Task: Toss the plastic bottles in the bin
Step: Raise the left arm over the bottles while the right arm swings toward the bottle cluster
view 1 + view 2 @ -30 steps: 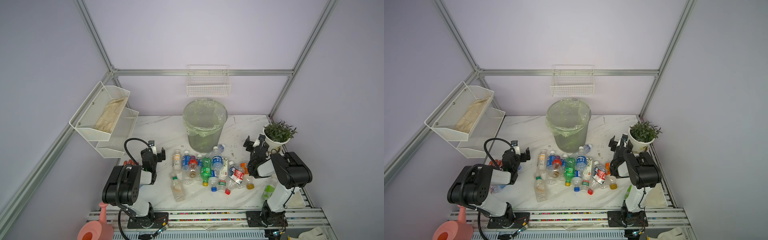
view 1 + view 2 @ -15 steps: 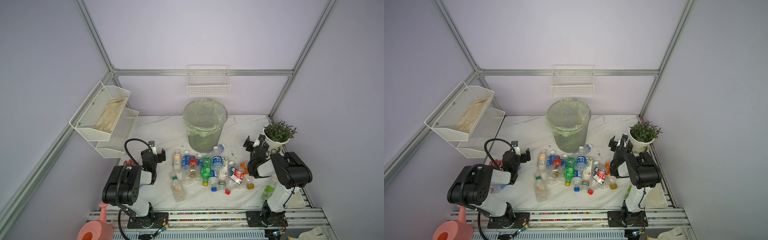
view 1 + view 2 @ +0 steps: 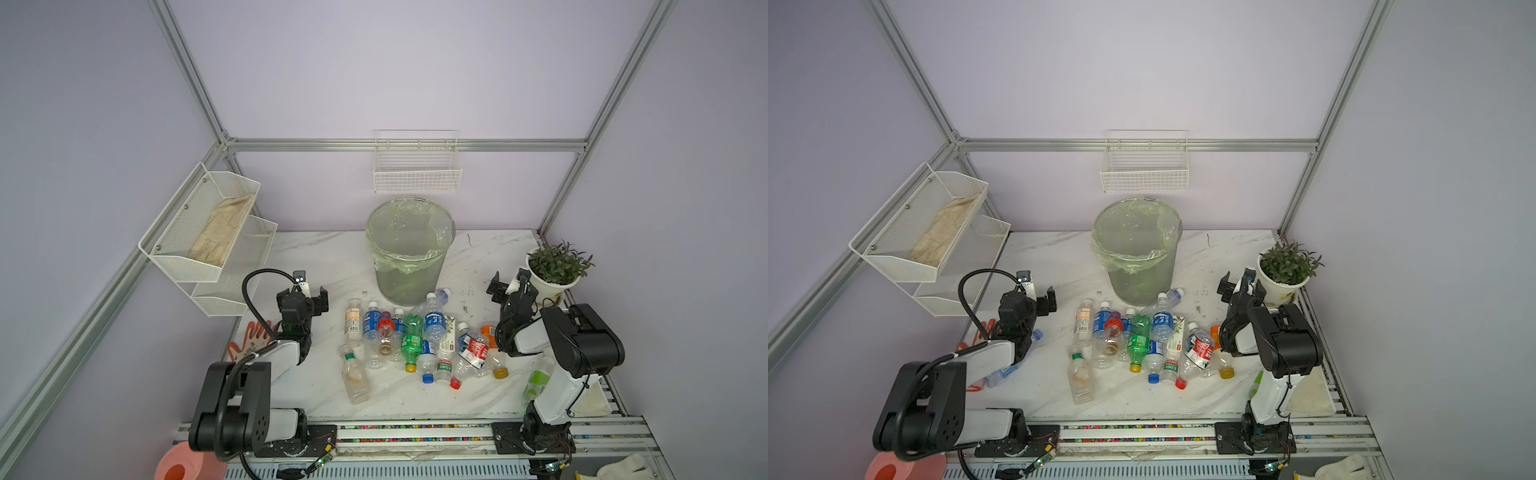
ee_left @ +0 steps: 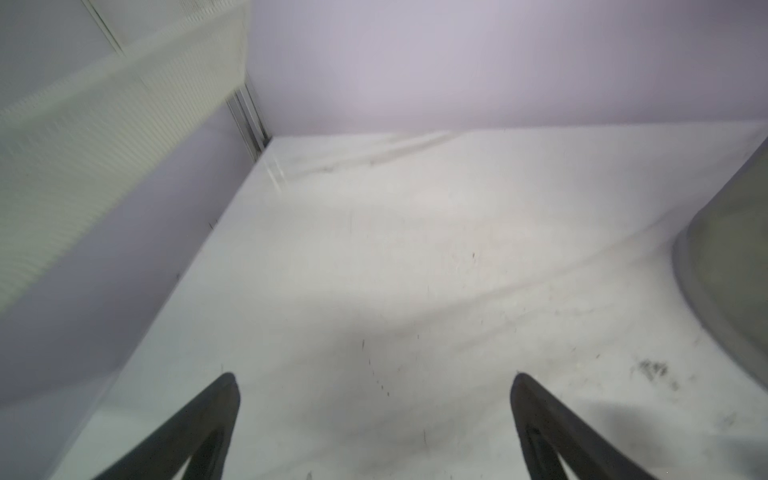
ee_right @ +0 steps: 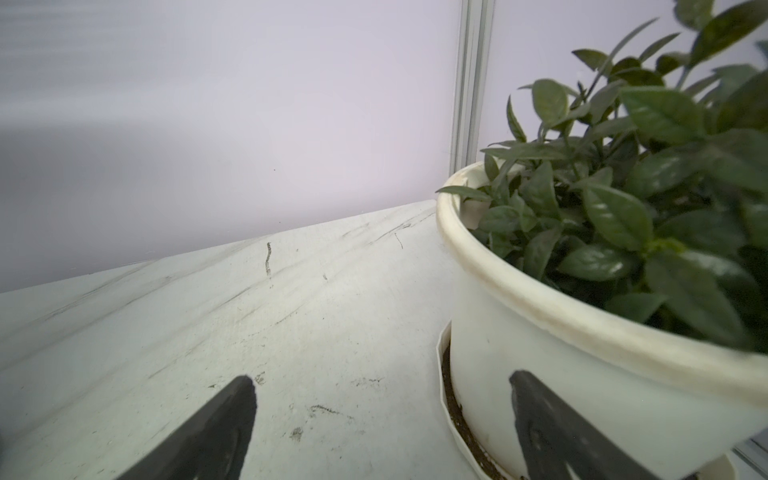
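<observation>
In the left wrist view the bin is cut off at the frame edge and the white mesh shelf is blurred. In a top view the left arm hides most of a clear bottle. Label print on the plastic bottles is too small to read.

Pale lilac walls, framed by aluminium rails, enclose a white marbled desk. A white wire basket hangs on the back wall and a two-tier mesh shelf on the left wall. The light is soft and even.

R gripper, jaws apart, nr plant pot
</observation>
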`<action>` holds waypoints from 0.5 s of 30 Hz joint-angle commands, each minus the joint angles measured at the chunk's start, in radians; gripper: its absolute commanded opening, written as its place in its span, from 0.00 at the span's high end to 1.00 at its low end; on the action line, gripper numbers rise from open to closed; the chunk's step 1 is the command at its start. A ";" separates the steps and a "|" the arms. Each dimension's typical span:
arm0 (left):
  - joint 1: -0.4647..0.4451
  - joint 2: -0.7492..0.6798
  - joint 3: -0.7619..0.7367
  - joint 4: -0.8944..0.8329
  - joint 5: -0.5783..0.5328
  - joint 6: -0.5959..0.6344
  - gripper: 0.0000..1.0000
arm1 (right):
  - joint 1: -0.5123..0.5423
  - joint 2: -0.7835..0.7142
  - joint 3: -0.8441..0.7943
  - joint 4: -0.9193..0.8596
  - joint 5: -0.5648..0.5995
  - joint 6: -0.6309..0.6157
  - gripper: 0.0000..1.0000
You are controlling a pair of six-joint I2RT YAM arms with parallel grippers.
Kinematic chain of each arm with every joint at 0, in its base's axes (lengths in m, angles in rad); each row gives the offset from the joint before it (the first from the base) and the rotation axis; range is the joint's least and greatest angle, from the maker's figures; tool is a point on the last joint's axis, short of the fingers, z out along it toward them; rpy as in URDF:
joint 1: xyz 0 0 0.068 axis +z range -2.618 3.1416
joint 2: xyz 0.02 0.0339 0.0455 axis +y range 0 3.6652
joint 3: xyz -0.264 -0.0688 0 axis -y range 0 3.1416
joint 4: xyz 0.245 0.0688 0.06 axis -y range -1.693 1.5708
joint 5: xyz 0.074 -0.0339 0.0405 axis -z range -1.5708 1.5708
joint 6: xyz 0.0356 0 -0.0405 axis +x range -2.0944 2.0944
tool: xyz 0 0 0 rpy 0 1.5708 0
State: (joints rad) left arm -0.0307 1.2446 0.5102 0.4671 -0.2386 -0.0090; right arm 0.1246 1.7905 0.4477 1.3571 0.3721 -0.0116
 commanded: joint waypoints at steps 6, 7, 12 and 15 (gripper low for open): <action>-0.022 -0.350 0.474 -0.822 0.133 -0.175 0.00 | 0.004 -0.003 0.002 0.029 -0.007 -0.008 0.03; -0.023 -0.393 0.462 -0.862 0.178 -0.183 0.00 | 0.003 -0.003 0.002 0.030 -0.006 -0.008 0.03; -0.029 -0.614 0.329 -0.972 0.205 -0.214 0.00 | 0.013 -0.031 -0.006 0.028 0.067 0.008 0.03; -0.030 -0.720 0.264 -1.022 0.221 -0.244 0.00 | 0.046 -0.180 -0.038 -0.016 0.125 -0.020 0.03</action>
State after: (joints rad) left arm -0.0551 0.5667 0.8471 -0.4057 -0.0700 -0.2066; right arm 0.1379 1.7390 0.4248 1.3418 0.4133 -0.0124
